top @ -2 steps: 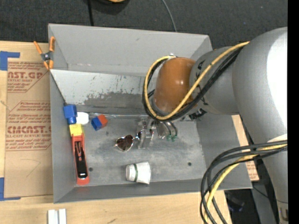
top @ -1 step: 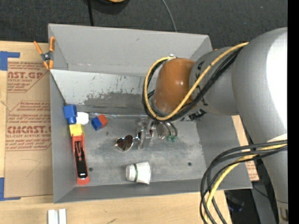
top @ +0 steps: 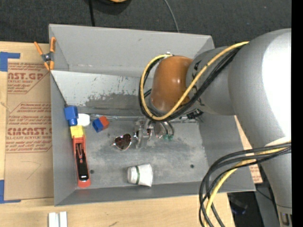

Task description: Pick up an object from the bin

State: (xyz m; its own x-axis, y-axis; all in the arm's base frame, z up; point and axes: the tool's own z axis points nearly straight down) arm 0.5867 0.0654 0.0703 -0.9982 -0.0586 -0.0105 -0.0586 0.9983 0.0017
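The gripper (top: 152, 132) cannot be told spread or pressed; a dark piece (top: 123, 141), perhaps heart-shaped, is seen close at eight o'clock.

The bin (top: 188, 151) is grey, its floor scuffed pale. In it are a blue block (top: 70, 114), a yellow block (top: 76, 131) and a white piece (top: 84, 119). The long tool (top: 81, 164) is red with a black inlay. The heart-shaped trinket (top: 123, 141) is glossy dark brown, the cup (top: 140, 175) white, the wrist cover (top: 171, 84) orange.
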